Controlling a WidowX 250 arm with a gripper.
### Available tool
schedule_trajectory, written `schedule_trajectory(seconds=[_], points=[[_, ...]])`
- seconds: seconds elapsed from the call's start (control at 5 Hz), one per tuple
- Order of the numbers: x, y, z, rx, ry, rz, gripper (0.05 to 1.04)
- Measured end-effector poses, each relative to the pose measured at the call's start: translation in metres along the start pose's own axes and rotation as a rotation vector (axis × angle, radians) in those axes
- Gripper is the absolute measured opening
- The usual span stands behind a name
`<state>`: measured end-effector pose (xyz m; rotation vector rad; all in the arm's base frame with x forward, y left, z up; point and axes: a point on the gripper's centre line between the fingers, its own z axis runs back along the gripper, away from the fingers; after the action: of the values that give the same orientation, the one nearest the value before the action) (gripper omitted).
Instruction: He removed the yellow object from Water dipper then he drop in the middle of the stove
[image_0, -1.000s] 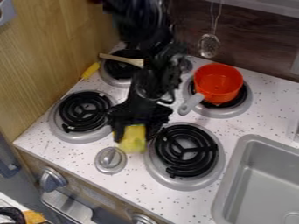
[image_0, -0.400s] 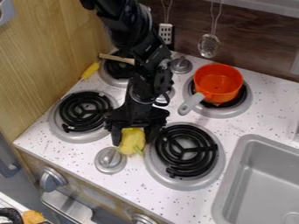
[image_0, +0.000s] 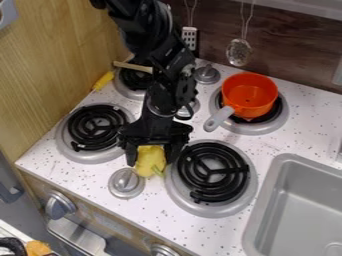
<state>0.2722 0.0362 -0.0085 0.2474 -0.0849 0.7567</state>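
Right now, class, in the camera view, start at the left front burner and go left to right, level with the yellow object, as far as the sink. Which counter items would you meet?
Left front coil burner → yellow object with a green stem → right front coil burner → grey sink

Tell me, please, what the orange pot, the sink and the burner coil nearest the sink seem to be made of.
Orange pot: probably glossy plastic or enamelled metal; bright highlights show inside, but the look leaves it open.
Sink: smooth, satin grey, perhaps plastic or painted metal, with soft shading.
Burner coil: black, slightly shiny rings, likely metal or moulded plastic.
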Motion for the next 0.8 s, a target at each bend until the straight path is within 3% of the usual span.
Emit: schedule_trajectory(seconds=[0.4, 0.6, 0.8], points=[[0.021, -0.005, 0.026, 0.009, -0.031, -0.013, 0.999], [0.034, -0.014, 0.033, -0.027, -0.079, -0.059, 0.999], [0.065, -0.015, 0.039, -0.110, -0.126, -0.241, 0.999]])
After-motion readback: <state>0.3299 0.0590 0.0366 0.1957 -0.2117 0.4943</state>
